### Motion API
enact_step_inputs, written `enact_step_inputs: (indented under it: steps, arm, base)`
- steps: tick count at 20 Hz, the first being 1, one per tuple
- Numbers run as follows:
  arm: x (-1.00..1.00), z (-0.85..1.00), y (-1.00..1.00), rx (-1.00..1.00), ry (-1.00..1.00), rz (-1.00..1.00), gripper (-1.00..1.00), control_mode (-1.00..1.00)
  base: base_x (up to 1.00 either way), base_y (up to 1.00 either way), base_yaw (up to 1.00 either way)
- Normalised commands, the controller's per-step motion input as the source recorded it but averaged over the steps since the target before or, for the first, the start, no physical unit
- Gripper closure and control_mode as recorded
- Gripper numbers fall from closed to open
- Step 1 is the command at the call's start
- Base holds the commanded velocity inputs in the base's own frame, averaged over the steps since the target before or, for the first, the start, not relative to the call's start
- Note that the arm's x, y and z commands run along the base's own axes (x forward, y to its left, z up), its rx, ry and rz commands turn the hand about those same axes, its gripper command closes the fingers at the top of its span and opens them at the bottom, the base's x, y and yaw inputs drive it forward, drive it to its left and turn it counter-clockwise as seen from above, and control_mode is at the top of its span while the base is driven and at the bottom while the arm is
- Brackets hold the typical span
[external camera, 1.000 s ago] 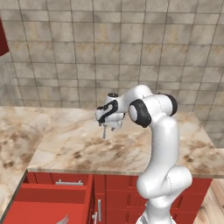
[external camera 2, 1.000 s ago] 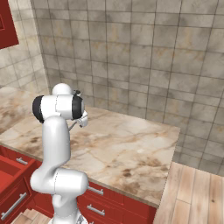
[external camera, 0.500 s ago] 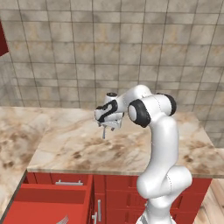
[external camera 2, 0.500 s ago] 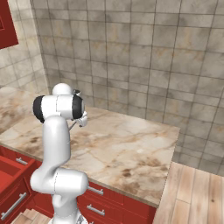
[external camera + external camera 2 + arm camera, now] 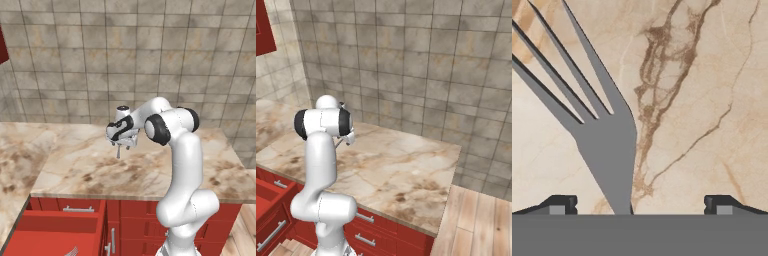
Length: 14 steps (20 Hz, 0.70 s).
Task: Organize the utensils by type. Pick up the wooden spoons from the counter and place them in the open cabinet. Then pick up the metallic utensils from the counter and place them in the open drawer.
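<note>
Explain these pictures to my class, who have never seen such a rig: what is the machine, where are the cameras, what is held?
This is a white robot arm in a computer-drawn kitchen. Two pictures come from cameras on its base, behind it left and right, looking over a beige marbled counter. The third looks along its two-fingered tool. There a grey metal fork shows very close, handle running back between the fingers. The jaws stand wide open, so nothing is pinched; whether the fork touches them I cannot tell. Below the counter, a red drawer stands open.
</note>
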Motion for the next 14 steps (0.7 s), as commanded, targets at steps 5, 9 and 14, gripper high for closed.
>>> enact_step_inputs:
  steps: [5,9,14]
  arm:
    - [0.0,-0.37,0.22,-0.03,0.0,-0.01,-1.0,-1.0]
    - [0.0,-0.34,0.02,0.0,0.0,-0.01,-1.0,-1.0]
    - [0.0,-0.38,0.0,0.0,0.0,-0.02,-1.0,-1.0]
  base:
    - [0.0,0.0,0.0]
    - [0.0,0.0,0.0]
    - [0.0,0.0,0.0]
